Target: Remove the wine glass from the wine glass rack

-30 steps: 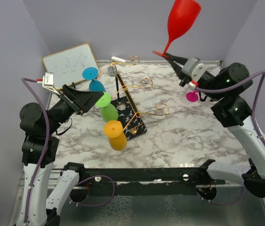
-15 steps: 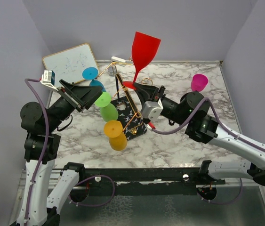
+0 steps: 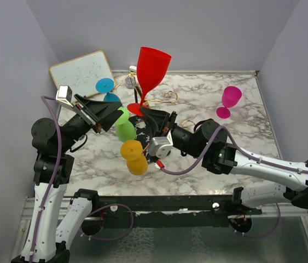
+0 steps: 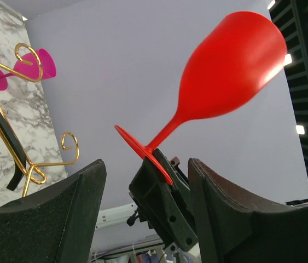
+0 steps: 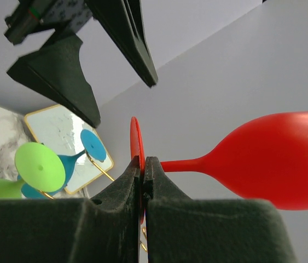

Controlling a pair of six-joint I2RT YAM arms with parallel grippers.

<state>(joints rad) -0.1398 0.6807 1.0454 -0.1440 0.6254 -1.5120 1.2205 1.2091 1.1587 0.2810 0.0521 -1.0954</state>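
Pinching the red wine glass by its foot, my right hand held it aloft over the wine glass rack; it seemed light, stiff, slippery. My left hand gaped empty.

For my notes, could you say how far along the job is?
Done: magenta glass sits on the table, off the rack. In hand: right gripper pinches the red glass by its foot, facing the open left gripper. Left: blue, green and yellow glasses hang on it.
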